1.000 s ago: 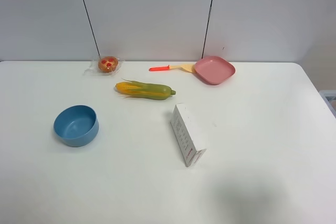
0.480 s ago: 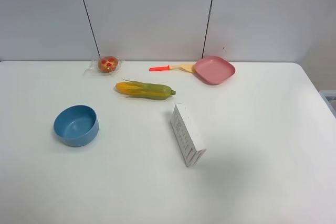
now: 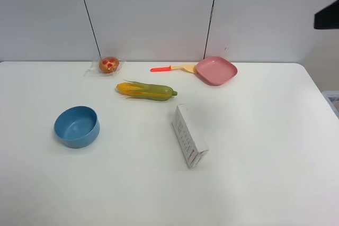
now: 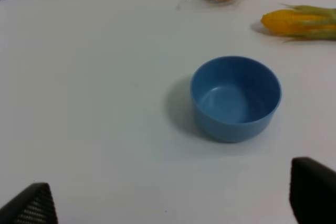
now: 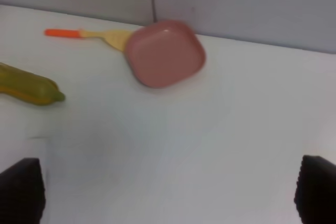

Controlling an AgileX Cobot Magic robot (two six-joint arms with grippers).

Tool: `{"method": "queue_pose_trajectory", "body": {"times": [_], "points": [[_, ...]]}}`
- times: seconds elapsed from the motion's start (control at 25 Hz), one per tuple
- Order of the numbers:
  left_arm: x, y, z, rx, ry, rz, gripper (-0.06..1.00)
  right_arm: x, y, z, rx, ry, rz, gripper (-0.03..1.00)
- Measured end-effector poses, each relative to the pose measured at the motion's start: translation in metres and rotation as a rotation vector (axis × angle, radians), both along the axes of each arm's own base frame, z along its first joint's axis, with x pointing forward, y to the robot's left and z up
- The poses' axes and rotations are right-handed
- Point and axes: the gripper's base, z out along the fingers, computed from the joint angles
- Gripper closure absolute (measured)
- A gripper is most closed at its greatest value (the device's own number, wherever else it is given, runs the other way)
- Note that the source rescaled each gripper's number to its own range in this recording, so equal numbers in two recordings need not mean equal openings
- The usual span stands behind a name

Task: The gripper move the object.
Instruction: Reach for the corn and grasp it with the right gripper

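The toy corn cob (image 3: 146, 90) lies on the white table (image 3: 254, 130) at the back middle, yellow end to the left, green husk to the right. It also shows in the left wrist view (image 4: 302, 22) and the right wrist view (image 5: 29, 87). My left gripper (image 4: 170, 205) is open and empty, hovering on the near side of the blue bowl (image 4: 235, 98), far from the corn. My right gripper (image 5: 168, 192) is open and empty, high over the right side of the table. Only a dark part of the right arm (image 3: 327, 15) shows in the exterior view.
A blue bowl (image 3: 77, 126) sits at the left. A white box (image 3: 189, 135) lies near the middle. A pink plate (image 3: 215, 70) and an orange-handled spatula (image 3: 172, 68) are at the back. A wrapped tart (image 3: 109, 65) lies at the back left.
A dark part of the right arm has come into the upper right corner of the exterior view. The faint shadow on the table's front has gone. No object has moved.
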Motion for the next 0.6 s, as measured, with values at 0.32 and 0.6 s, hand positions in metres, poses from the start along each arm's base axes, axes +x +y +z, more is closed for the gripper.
{"method": "queue_pose_trajectory", "body": {"times": [0.32,0.6], "points": [[0.0,0.0,0.0,0.0,0.0,0.0,-0.06,0.08,0.059,-0.029,-0.011,0.048,0.199,0.07],[0.0,0.0,0.0,0.0,0.0,0.0,-0.06,0.108,0.122,-0.065,0.016,0.087,0.307,0.07]]}}
